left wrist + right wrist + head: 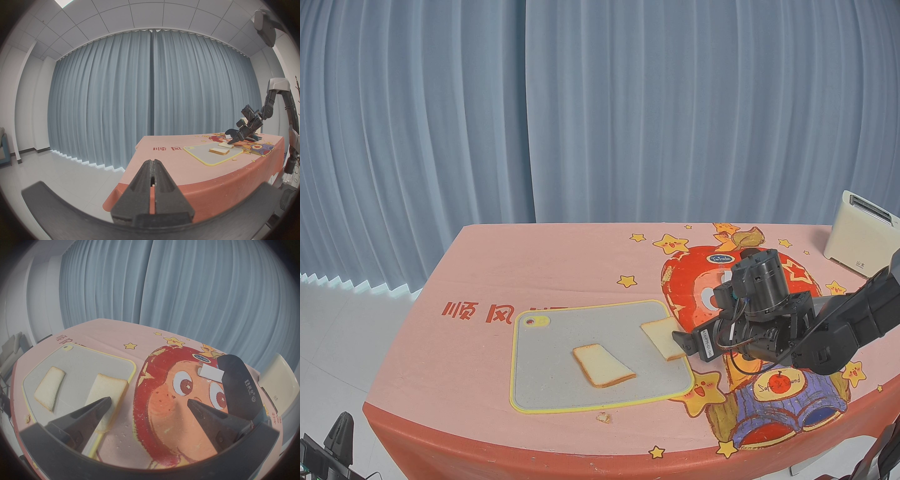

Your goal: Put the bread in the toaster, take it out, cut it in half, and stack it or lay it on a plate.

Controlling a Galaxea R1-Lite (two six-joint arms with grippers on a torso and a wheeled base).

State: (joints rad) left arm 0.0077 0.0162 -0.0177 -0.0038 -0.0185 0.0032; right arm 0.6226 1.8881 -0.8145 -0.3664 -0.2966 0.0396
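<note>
Cut in two already on the cutting board [544, 369], near half [661, 336] beside the spread right fingers [686, 342], left fingers [140, 187] pressed together; plating undone.

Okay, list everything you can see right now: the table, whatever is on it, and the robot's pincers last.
table: one, pink cloth with a cartoon print, in front of the curtain
curtain: one, blue-grey, behind the table
cutting board: one, grey with a yellow rim, on the table's near left part
bread halves: two, pale with brown crust; one mid-board, one at the board's right edge
crumb: one, pale brown, on the cloth just in front of the board
knife: one, black blade, flat on the cartoon print
toaster: one, cream, table's far right
left pincer: one, black, shut, off the table's near left corner
right pincer: one, black, open, beside the right-hand bread half
</note>
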